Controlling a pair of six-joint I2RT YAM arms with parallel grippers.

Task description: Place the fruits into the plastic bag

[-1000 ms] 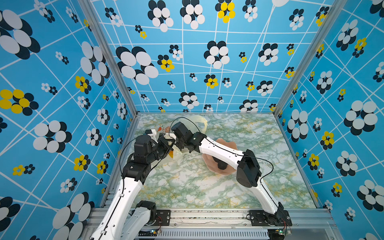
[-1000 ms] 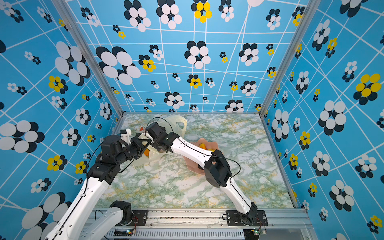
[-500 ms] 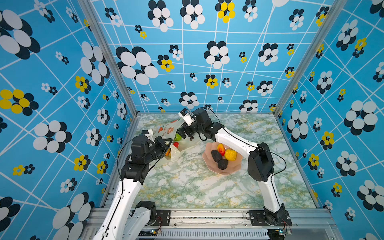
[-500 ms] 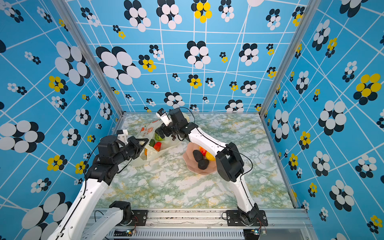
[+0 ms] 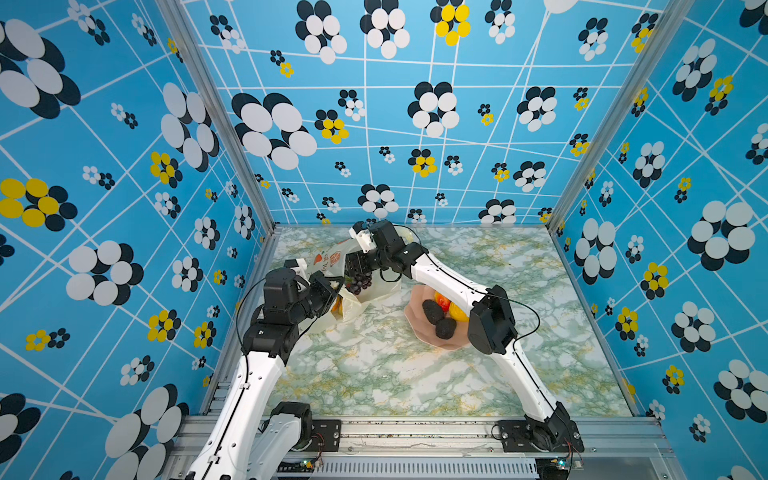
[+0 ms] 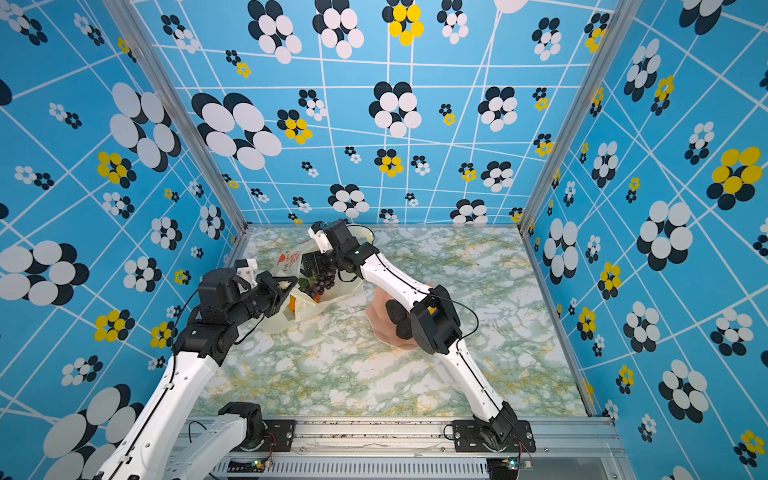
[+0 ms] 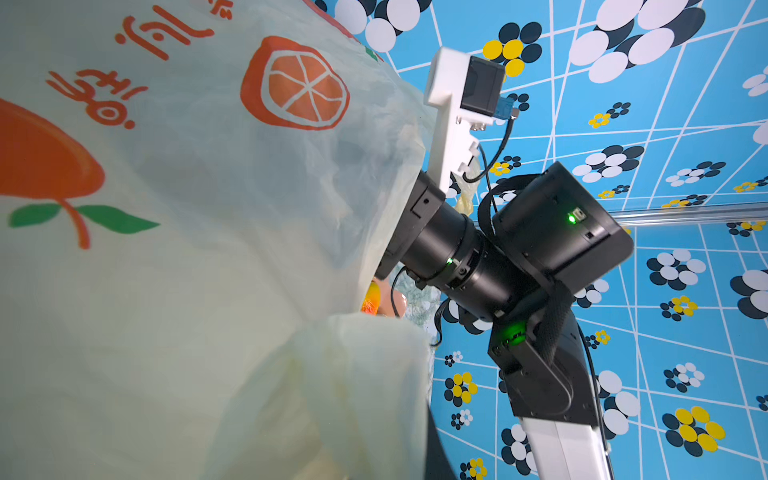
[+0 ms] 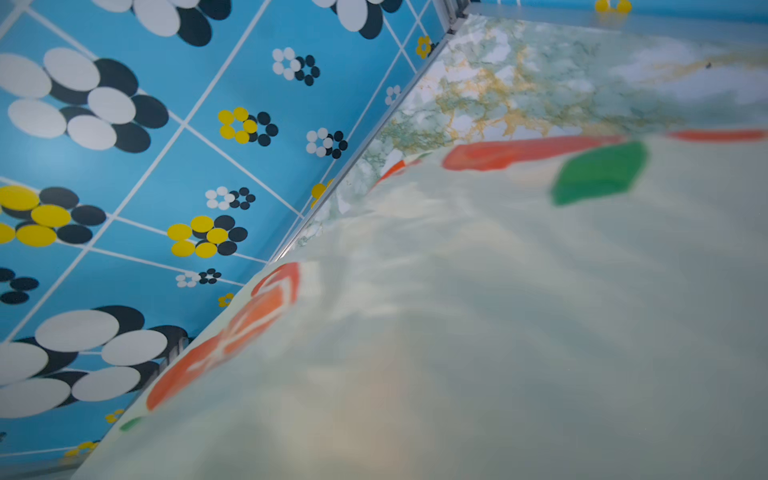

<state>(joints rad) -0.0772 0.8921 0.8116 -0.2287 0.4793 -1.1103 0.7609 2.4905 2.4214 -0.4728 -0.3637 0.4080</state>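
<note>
Fruits in bowl: two dark bumpy ovals (image 5: 433, 311), a red-yellow piece (image 5: 442, 301) and a yellow piece (image 5: 457, 311) lay in the pink scalloped bowl (image 5: 451, 344), right of centre on the marble table (image 5: 374, 374).
Plastic bag: the plastic bag (image 5: 380, 291) lay at the far left of the table, its mouth gaping toward the right.
Grape bunch: the grape bunch (image 5: 360, 284) sat in the bag's mouth, just on the near side of the right gripper (image 5: 355, 268). A green piece (image 6: 305, 284) and an orange one (image 6: 293, 305) showed beside it, inside the bag.
Left gripper: the left gripper (image 5: 332, 291) had its jaws pressed together on the bag's left rim, holding the mouth up.
Right gripper: its jaws stood spread wide over the mouth. Whether the tips touched the grapes could not be told, as its wrist view gave only blurred bag film.
Key relation: the bowl lay to the right of the spread jaws and nearer, apart from the bag. The right arm was the closer one, its forearm crossing above the bowl.
Nearest pick: the ovals lay on the bowl's left side, toward the bag. Their long axes looked angled from far left to near right.
Judged step: the grapes looked delivered, and the bowl's four pieces were yet to go.
Risk: the thin film could sag shut if the left pinch slipped.
</note>
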